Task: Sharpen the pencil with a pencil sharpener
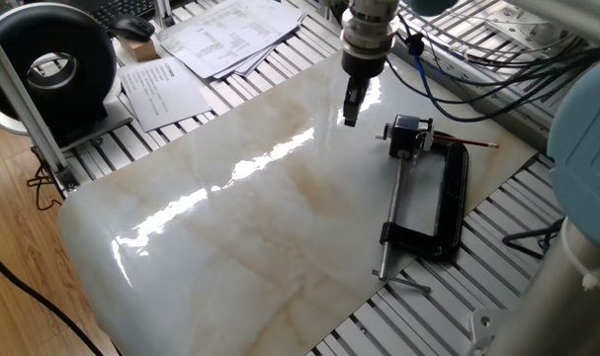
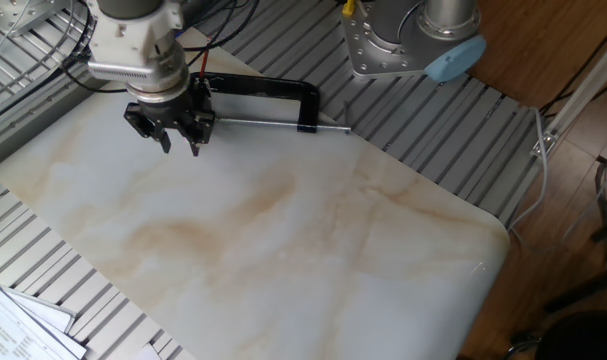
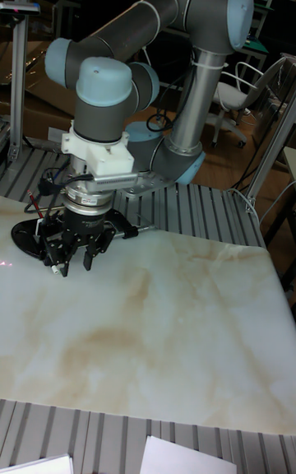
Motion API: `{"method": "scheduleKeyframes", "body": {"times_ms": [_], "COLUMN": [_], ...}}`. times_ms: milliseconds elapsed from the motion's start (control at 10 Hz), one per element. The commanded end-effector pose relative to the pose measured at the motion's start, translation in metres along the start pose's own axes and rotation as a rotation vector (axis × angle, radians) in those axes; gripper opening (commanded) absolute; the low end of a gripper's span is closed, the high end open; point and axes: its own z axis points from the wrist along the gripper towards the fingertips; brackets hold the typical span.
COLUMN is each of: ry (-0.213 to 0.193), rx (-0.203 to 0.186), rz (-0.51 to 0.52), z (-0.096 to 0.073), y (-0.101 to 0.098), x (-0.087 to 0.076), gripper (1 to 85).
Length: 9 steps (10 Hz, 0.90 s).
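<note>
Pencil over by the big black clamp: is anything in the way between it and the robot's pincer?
Yes. The pencil sharpener, held in the clamp, sits roughly between the pincer and the pencil lying beyond it.
</note>
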Motion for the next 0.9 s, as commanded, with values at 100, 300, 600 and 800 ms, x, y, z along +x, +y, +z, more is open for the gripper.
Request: {"method": "scheduleKeyframes", "body": {"times_ms": [100, 300, 600, 800], "ry": [-0.047, -0.028, -0.010, -0.014], "rx": [-0.025, 0.011, -0.023, -0.042], "rz": [0.054, 0.035, 0.071, 0.076], "z": [0.000, 0.006, 0.022, 0.021], "y": [-0.002, -0.021, -0.017, -0.012], "x": [-0.002, 0.019, 0.049, 0.047], "gripper": [47.3, 47.3, 47.7, 47.7]}}
